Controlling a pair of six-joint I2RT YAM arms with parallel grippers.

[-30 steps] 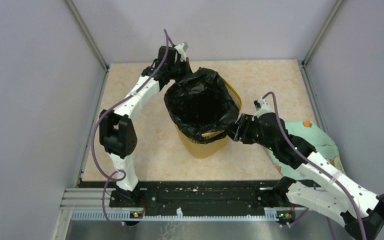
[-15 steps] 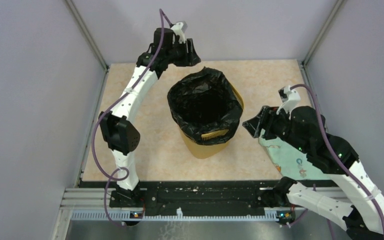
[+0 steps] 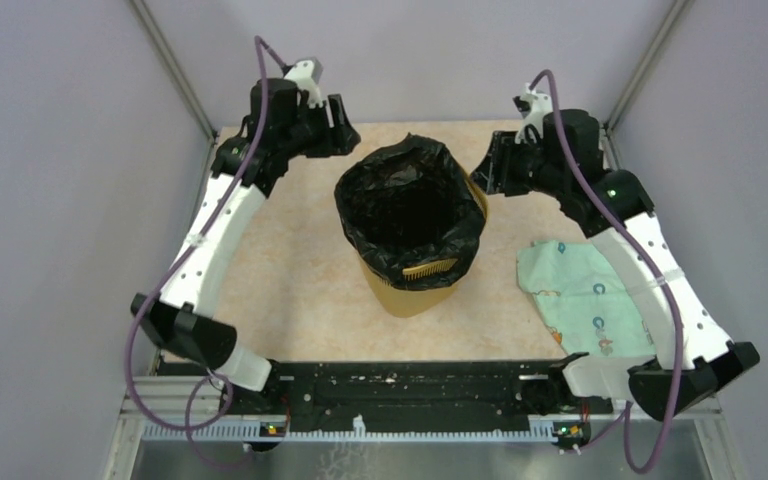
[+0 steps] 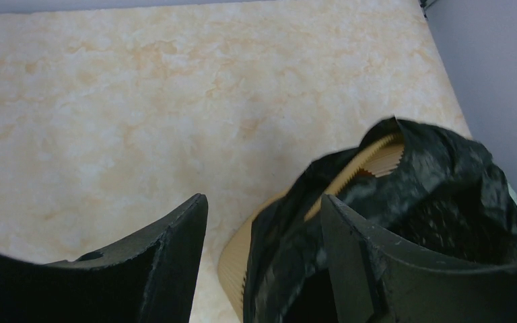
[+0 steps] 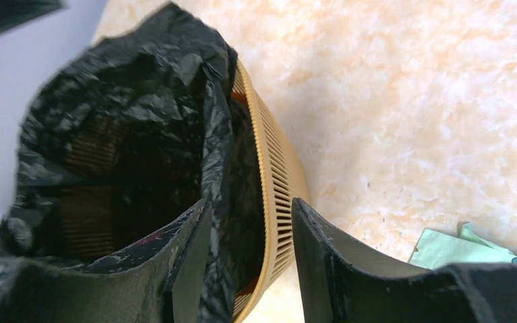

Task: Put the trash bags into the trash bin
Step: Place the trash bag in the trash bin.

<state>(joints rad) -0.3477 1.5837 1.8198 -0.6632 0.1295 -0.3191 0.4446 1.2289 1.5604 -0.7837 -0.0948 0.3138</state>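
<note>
The mustard-yellow trash bin [image 3: 410, 295] stands mid-table, lined with the black trash bag [image 3: 405, 205], whose edge is folded over most of the rim. My left gripper [image 3: 346, 122] hovers open at the bin's far left, holding nothing. In the left wrist view the gripper [image 4: 262, 200] looks down on the bag [image 4: 437, 175] and the bin wall [image 4: 235, 259]. My right gripper [image 3: 482, 172] is partly open at the bin's far right. In the right wrist view that gripper [image 5: 250, 204] frames the slotted bin wall [image 5: 279, 175] and the bag edge [image 5: 121, 101]; nothing is pinched.
A pale green patterned cloth [image 3: 585, 295] lies flat on the table to the right of the bin, its corner showing in the right wrist view [image 5: 464, 245]. Grey walls enclose the table on three sides.
The left gripper opened, let go of the bag's far edge and drew back to the far left. The right arm swung from the bin's near right to its far right, uncovering the cloth.
</note>
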